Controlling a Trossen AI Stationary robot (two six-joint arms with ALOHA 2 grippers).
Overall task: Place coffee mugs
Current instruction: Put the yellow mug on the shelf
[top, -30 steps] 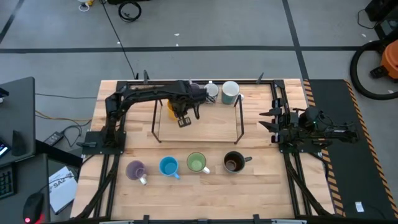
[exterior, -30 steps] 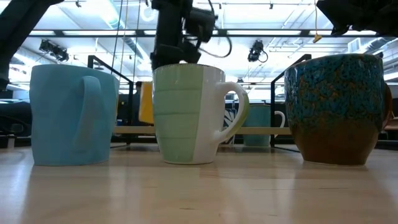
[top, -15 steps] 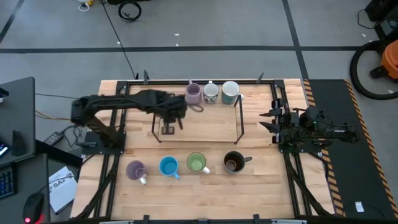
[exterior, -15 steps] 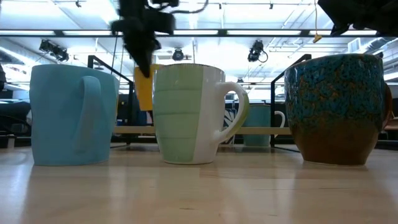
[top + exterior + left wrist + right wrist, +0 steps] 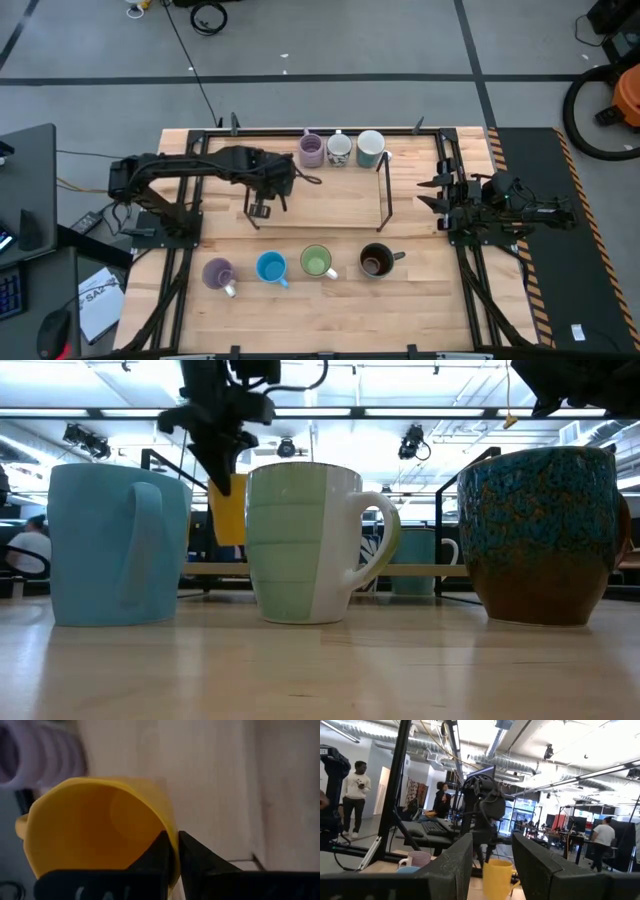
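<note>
A yellow mug (image 5: 95, 830) hangs over the far left part of the table, inside the black wire frame (image 5: 315, 195), with my left gripper (image 5: 172, 837) shut on it. The low view shows the yellow mug (image 5: 228, 510) below my left gripper (image 5: 220, 455). A lavender mug (image 5: 311, 150), a white patterned mug (image 5: 340, 148) and a pale teal mug (image 5: 371, 148) stand in a row at the far edge. Purple (image 5: 219, 272), blue (image 5: 271, 267), green (image 5: 317, 262) and dark brown (image 5: 376, 260) mugs stand in a near row. My right gripper (image 5: 432, 192) waits open at the table's right side. My left gripper pinches the yellow mug's rim wall (image 5: 173, 857), one finger inside the mug and one outside. The fingers come from above, pointing steeply down. The mug hangs below them with its mouth up, clear of the table.
The wire frame's upright bars (image 5: 383, 190) stand around the bare wood in the table's middle. Black rails (image 5: 445, 170) run along the table's sides. People show in the room beyond the table.
My left gripper has carried the orange mug toward the table's left edge, away from the far row of mugs. The wrist has rolled on the way. The mug has stayed in the hold, clear of the table, and sits a little higher.
</note>
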